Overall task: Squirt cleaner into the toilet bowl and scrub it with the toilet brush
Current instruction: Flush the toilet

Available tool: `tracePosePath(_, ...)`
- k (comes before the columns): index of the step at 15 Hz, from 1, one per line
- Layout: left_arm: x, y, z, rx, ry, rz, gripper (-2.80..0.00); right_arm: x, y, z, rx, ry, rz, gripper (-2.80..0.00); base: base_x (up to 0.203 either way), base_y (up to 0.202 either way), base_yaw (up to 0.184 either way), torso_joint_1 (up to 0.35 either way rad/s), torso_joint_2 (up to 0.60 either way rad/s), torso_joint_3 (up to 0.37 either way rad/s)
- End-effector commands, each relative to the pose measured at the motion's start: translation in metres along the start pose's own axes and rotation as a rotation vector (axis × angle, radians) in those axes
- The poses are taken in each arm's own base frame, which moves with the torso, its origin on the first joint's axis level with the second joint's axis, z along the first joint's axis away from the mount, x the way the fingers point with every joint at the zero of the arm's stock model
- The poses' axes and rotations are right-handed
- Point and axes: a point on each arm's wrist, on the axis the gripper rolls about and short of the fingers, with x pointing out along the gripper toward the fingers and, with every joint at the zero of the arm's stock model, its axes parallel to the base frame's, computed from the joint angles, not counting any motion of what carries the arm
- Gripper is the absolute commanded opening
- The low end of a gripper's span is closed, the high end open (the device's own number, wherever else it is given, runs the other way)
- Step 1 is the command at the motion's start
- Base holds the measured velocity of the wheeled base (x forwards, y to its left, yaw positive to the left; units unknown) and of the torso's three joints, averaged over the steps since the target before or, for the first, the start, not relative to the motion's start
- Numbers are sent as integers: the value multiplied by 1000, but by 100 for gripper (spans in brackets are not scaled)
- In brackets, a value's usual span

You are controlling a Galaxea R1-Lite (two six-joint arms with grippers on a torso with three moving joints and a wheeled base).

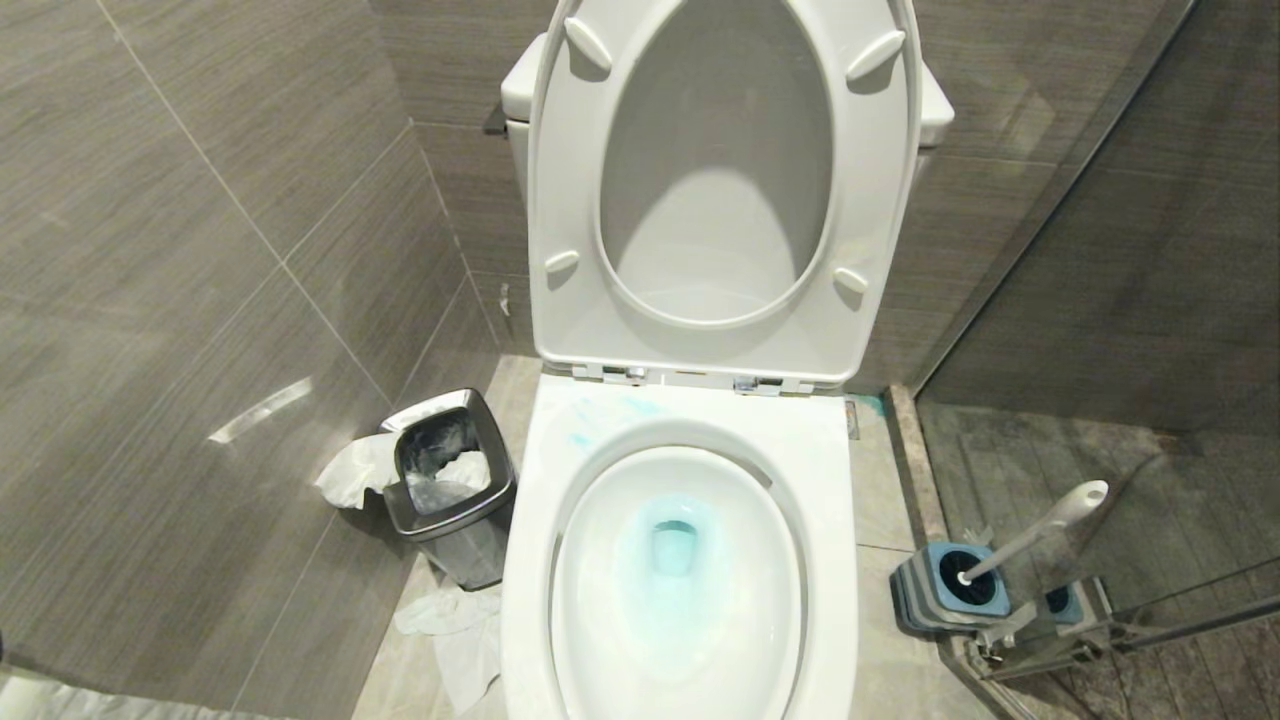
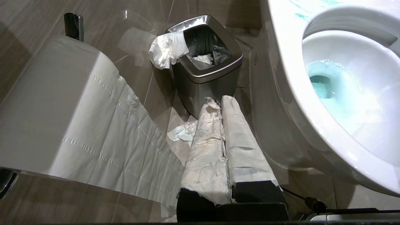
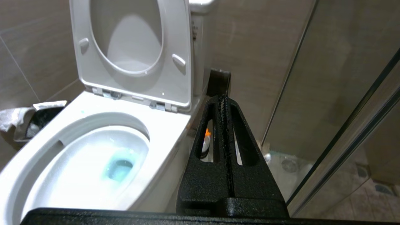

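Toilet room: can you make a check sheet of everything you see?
Surface: tiled floor, tissue scraps lying on it.
Job's things: toilet bowl open, seat up, cleaner tinting its water blue; toilet brush standing in its holder.
Clutter: steel bin with paper hanging out; toilet paper roll.
Grippers: left pincer shut, tissue-wrapped; right pincer shut, empty.
Cables: thin black cable.
Surroundings: grey wall tiles, glass screen.

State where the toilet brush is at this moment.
In the head view, the toilet brush stands on the floor to the right of the toilet bowl, its head down in the blue-and-grey holder beside the glass partition, its handle leaning right.
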Motion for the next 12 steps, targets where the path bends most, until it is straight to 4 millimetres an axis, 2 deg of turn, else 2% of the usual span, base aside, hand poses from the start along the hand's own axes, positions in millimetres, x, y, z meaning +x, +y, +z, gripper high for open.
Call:
tracePosePath(1,0,0,0,0,0,0,-280,5,0,-34,4,38,-1,-280,0,0,0,0,0,0)
tracePosePath(4,0,0,0,0,0,0,-280,10,0,-72,5,45,-18,-280,0,0,0,0,0,0)
tracePosePath(12,0,0,0,0,0,0,-280,8,0,-91,33,208,-28,-280,0,0,0,0,0,0)
